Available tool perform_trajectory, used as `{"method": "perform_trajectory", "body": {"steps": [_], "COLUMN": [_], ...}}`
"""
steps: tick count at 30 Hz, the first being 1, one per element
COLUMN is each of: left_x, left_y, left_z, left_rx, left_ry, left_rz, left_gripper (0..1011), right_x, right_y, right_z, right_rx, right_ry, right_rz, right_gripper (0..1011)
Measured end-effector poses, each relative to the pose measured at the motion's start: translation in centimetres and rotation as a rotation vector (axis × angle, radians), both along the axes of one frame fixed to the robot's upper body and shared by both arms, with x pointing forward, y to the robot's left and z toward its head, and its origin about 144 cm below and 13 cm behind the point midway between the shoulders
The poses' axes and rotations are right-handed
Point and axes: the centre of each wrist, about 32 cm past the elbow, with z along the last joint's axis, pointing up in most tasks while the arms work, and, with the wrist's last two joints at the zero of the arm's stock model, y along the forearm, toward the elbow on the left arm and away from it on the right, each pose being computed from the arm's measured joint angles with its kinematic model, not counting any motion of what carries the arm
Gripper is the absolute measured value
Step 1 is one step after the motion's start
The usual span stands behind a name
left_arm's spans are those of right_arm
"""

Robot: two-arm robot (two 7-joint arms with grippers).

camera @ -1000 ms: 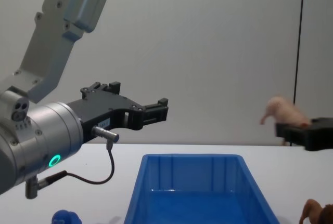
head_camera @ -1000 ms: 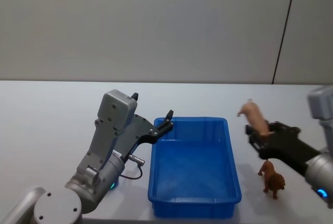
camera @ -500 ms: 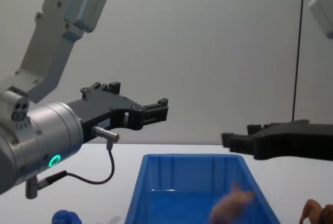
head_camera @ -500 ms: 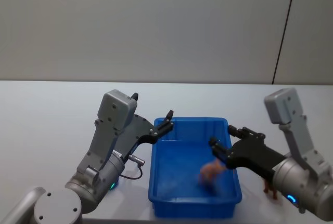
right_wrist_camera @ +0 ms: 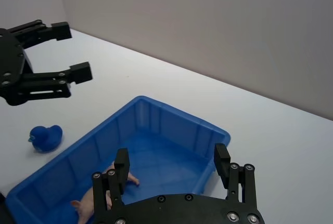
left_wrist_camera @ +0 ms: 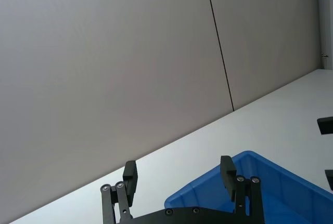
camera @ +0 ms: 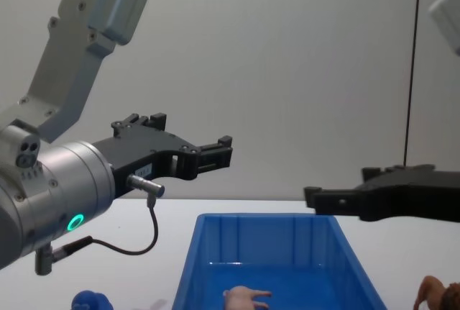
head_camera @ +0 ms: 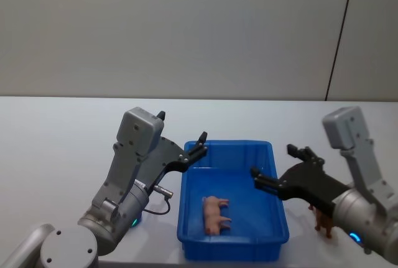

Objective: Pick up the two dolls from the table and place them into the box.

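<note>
Here, one bright blue box sits on a pale grey tabletop, with a robot arm at either side of it. There are three dolls to count. One pale pink doll, shaped like a small pig, lies on its side on the floor of the box, nearer the front wall than the back. One brown animal-like doll stands on the tabletop just to the right of the box, partly hidden behind the right arm. One round blue doll, shaped like a duck, sits on the tabletop to the left of the box, a little apart from its wall.

The left end effector hangs in the air by the far left corner of the box, above the rim. Its two black fingers are spread wide apart and nothing is between them.

The right end effector hangs above the right side of the box, pointing in over the rim. Its two fingers are also spread wide, and it has hold of nothing
</note>
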Motion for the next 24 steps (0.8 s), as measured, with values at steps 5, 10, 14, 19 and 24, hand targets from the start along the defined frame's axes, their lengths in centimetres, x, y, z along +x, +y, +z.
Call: {"method": "perform_trajectory", "body": {"steps": [5, 10, 14, 19, 24], "left_x": [0.0, 0.0, 0.0, 0.0, 0.0], "left_y": [0.0, 0.0, 0.0, 0.0, 0.0], "left_z": [0.0, 0.0, 0.0, 0.0, 0.0], "left_rx": [0.0, 0.0, 0.0, 0.0, 0.0], "left_ry": [0.0, 0.0, 0.0, 0.0, 0.0], "left_rz": [0.0, 0.0, 0.0, 0.0, 0.0], "left_gripper": [1001, 1001, 1001, 1001, 1001], "right_x": [-0.1, -0.2, -0.5, -0.9, -1.6], "right_y": [-1.3, -3.2, -4.8, -6.2, -7.4], "right_z": [-0.2, -0.6, -0.9, -1.3, -1.8], "right_rx": [0.003, -0.003, -0.013, -0.03, -0.049], "right_ry": [-0.008, -0.005, 0.008, 0.028, 0.05], "right_rz": [-0.021, -0.05, -0.07, -0.082, -0.085], "right_gripper": [1001, 1001, 1001, 1001, 1001]}}
